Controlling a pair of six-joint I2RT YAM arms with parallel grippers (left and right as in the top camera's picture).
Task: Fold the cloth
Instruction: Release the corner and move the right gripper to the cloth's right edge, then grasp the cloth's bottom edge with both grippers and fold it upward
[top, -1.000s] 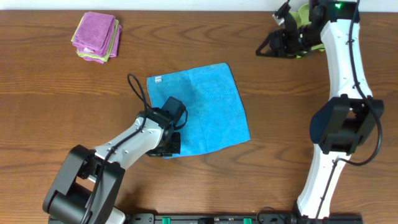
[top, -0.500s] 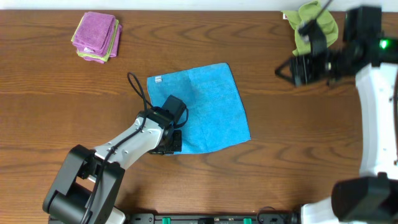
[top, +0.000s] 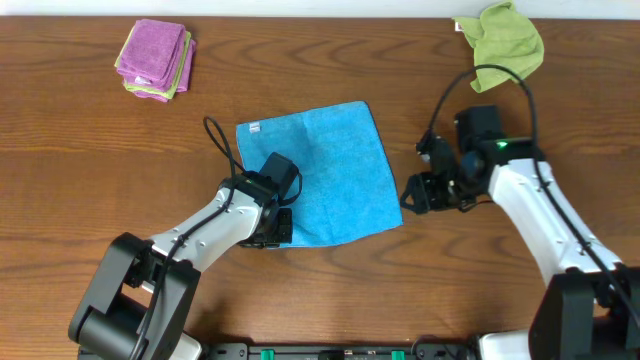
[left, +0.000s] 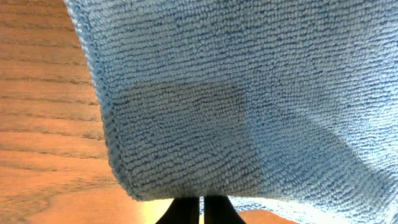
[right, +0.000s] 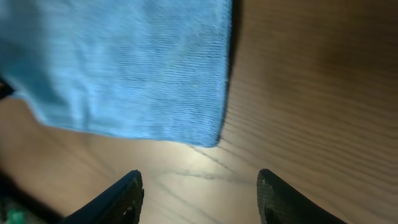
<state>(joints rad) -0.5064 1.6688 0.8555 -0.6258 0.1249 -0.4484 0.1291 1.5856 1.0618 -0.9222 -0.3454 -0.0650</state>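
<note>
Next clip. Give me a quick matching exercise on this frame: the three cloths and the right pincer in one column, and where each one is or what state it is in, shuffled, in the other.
Things:
1. the cloth
2. olive-green cloth
3. purple cloth
4. right pincer

Places or states:
A. folded, on top of a small stack at the far left of the table
B. open, low over bare wood beside the blue towel's near right corner
C. spread flat in the middle of the table
D. crumpled at the far right edge of the table

Pairs: 1-C, 2-D, 3-A, 4-B
</note>
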